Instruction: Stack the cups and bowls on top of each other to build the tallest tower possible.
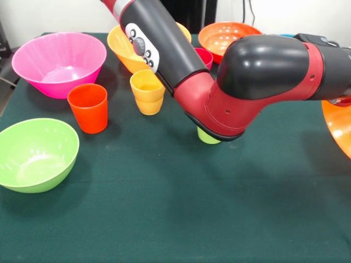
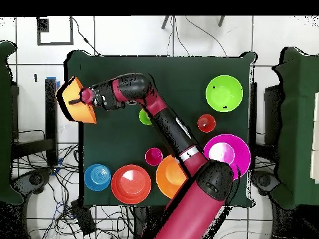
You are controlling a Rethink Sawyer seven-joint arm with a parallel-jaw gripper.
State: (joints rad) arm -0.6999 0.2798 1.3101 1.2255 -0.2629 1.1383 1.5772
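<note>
One tilted orange bowl (image 2: 70,107) tipped on its side over the table's (image 2: 118,146) left edge in the overhead view, hollow facing toward the arm (image 2: 163,121); in the front view only a slice of it (image 1: 338,127) at the right border. Clamped at its rim by the tool (image 2: 83,97), narrow jaws pinching the wall, as far as the overhead view tells.

Nearest to it, a lime green cup (image 2: 144,116) standing just beside the arm's elbow, half tucked under the red joint in the front view (image 1: 207,137). Further along, an orange-red cup (image 2: 206,123) upright, near the pink bowl (image 2: 232,157) and the lime green bowl (image 2: 224,93), both bowls upright and apart from each other. Yellow cup (image 1: 147,91) upright between the orange-red cup (image 1: 88,107) and the arm, seen only from the front.

Toward the robot's base, a row of pieces: blue bowl (image 2: 98,177), red-orange bowl (image 2: 131,184) just beside it, then a second orange bowl (image 2: 167,179) partly covered by the arm. Crimson cup (image 2: 153,156) close above that pair, touching neither as far as can be told.

Nothing stacked on anything else, apart from the yellow cup, possibly two nested; cannot tell. All on a dark green table, cables (image 2: 43,180) on the floor round it.
</note>
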